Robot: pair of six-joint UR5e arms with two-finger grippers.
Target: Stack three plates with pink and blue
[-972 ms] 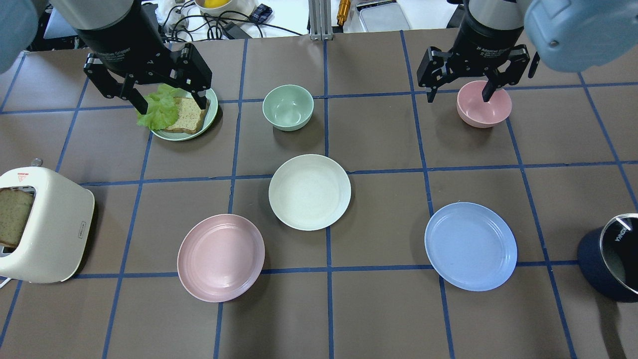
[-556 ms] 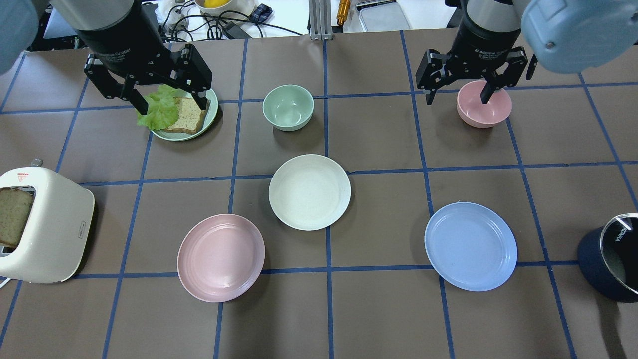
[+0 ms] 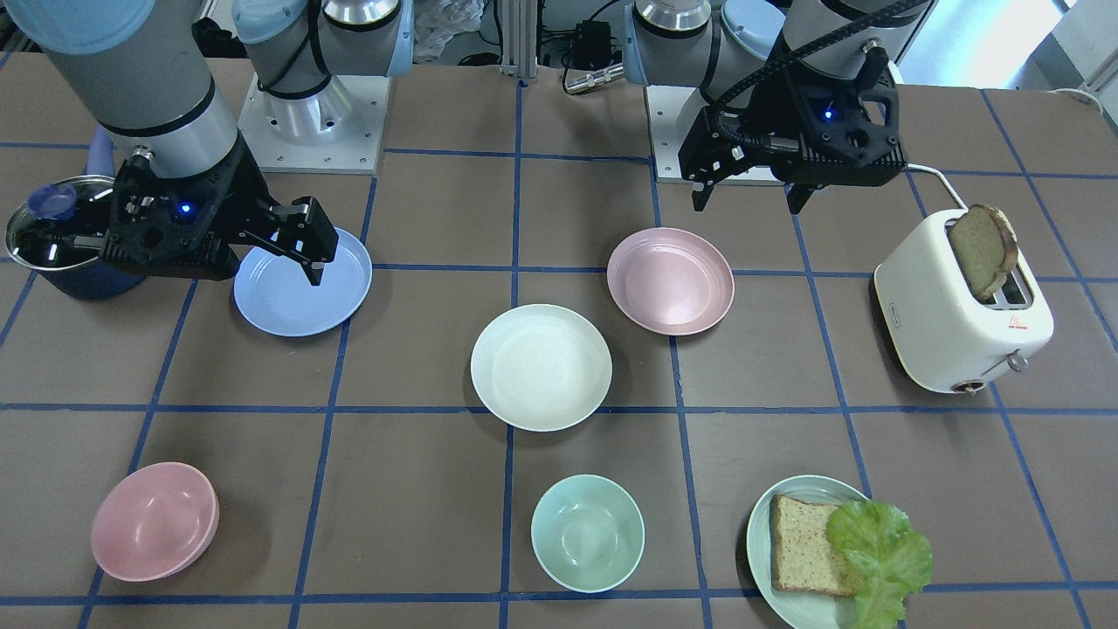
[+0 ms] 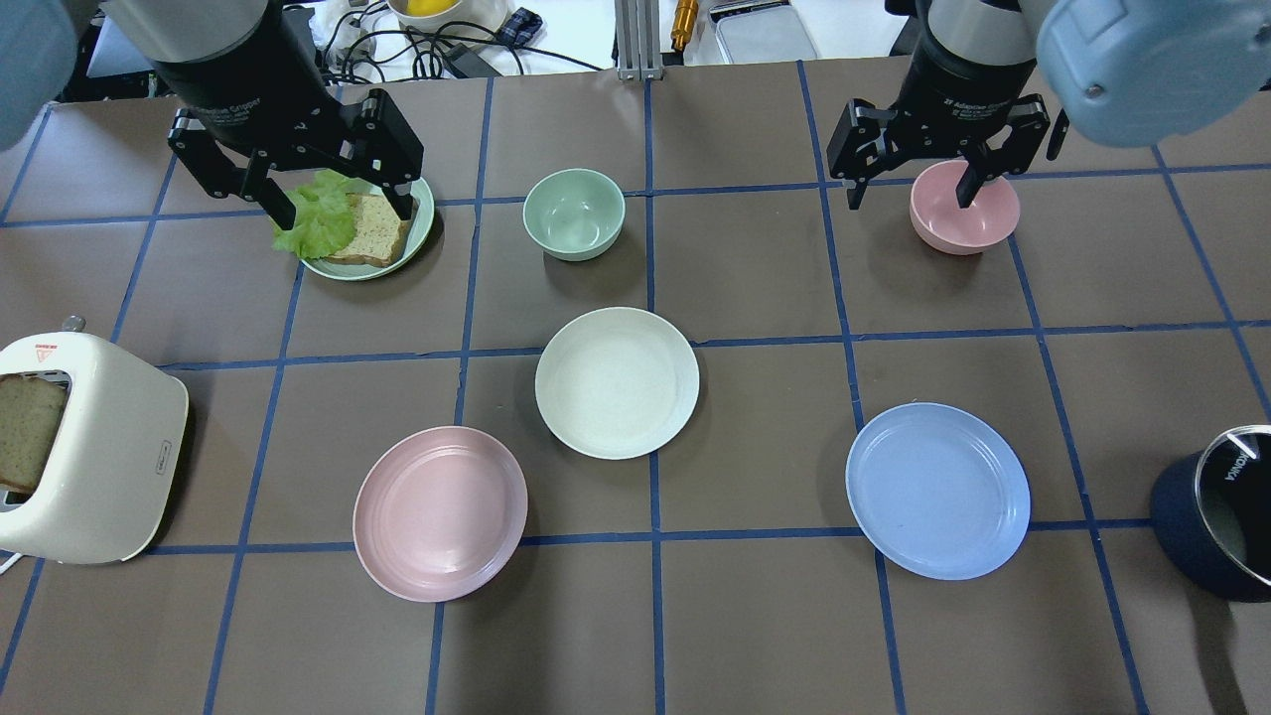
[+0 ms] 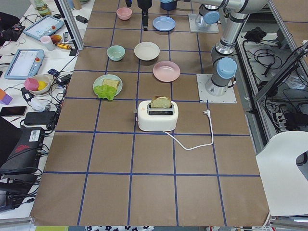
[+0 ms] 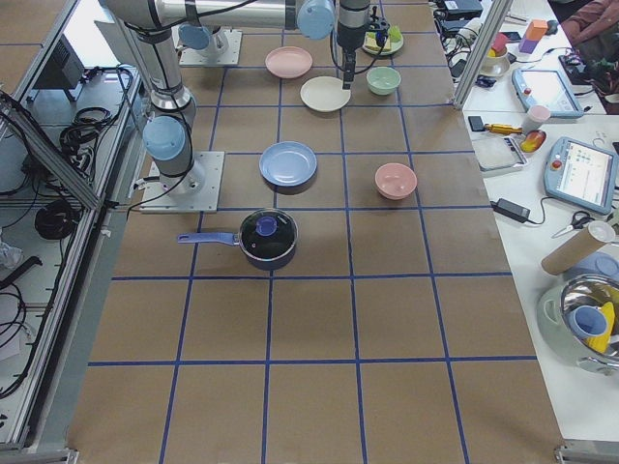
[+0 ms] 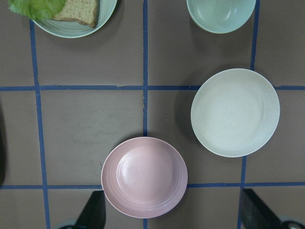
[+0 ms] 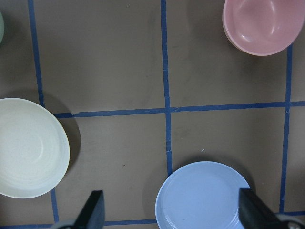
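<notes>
Three plates lie apart on the brown table. The cream-white plate point(image 4: 617, 382) is in the middle, the pale pink plate point(image 4: 440, 513) is near left, and the light blue plate point(image 4: 937, 490) is near right. My left gripper point(image 4: 346, 214) hangs open and empty, high over the table's left side. Its wrist view shows the pink plate point(image 7: 144, 177) and the cream plate point(image 7: 235, 112) below. My right gripper point(image 4: 911, 199) hangs open and empty, high on the right. Its wrist view shows the blue plate point(image 8: 205, 196) below.
A pale green plate point(image 4: 367, 270) with bread and lettuce, a mint bowl point(image 4: 574, 214) and a pink bowl point(image 4: 963, 223) stand along the far side. A white toaster point(image 4: 89, 447) holding bread is at the left edge. A dark lidded pot point(image 4: 1216, 516) is at the right edge.
The right gripper has barely moved. The left gripper has barely moved. Both stay open, and the plates have not moved.
</notes>
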